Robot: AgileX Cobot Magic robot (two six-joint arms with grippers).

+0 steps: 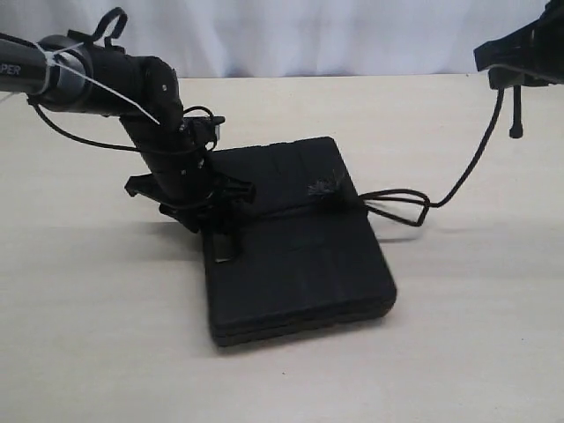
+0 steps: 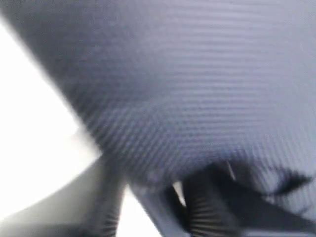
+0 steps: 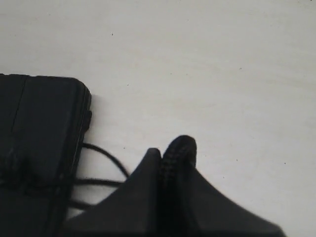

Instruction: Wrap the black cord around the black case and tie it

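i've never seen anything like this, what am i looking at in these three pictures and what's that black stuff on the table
This is a robot with two arms, each ending in a gripper. The wide picture comes from a camera off the arms. The other two come from cameras on the wrists, so they look close and odd.

On the pale table lies a flat black case. A thin black cord crosses its lid, with a fuzzy tuft on top, and loops onto the table beside it.

The left gripper is down at the case's edge. Its wrist picture is mostly a blur of the case's surface, so whether it grips anything cannot be told.

The right gripper is raised above the table, shut on the cord, which hangs from it down to the case.
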